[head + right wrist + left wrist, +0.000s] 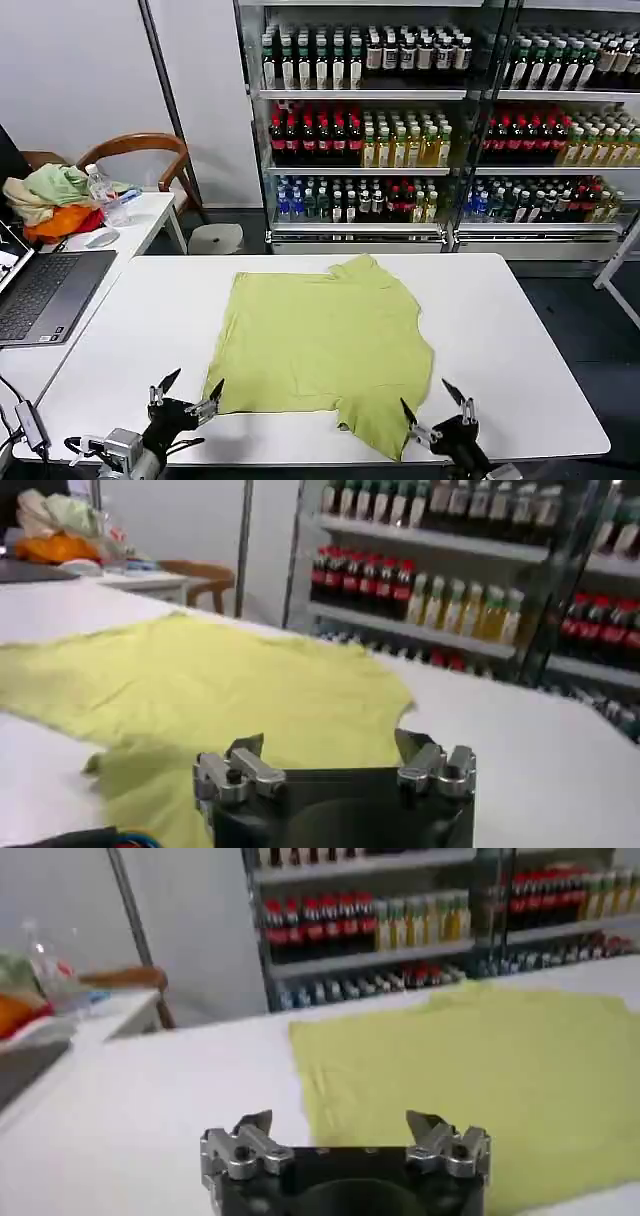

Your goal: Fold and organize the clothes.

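Here, white table (500, 330), smooth, rectangular. One lime-green T-shirt (320, 345) of thin soft fabric lies spread flat at mid-table, plain face up, rumpled, one flap reaching the near edge. Left gripper (186, 392) hovers at the near edge just beside the shirt's left corner, metal fingers apart. Right gripper (433, 409) at the near edge beside the flap, fingers apart.

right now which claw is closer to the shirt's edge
The right claw: it hangs over the lime T-shirt's drooping near corner. The left claw sits just off its side edge. Both are open.
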`<state>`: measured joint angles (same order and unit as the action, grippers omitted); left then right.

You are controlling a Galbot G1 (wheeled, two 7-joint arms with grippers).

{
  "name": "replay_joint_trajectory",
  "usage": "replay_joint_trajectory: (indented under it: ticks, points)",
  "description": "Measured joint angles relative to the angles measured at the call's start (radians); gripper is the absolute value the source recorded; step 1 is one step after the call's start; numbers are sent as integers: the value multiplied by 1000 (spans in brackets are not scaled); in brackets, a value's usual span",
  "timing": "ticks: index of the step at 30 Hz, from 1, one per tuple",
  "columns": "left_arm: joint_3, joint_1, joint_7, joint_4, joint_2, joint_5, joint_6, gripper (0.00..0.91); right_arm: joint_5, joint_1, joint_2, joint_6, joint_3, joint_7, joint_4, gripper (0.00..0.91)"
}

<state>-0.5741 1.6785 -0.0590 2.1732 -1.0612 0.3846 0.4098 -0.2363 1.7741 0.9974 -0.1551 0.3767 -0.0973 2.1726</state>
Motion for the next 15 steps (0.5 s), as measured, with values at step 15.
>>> replay_joint_trajectory:
  ticks: [15]
  points:
    - [18,-15,-49,-20,-8,41,77,907,0,18,14,-31,-66,-62,-12,907]
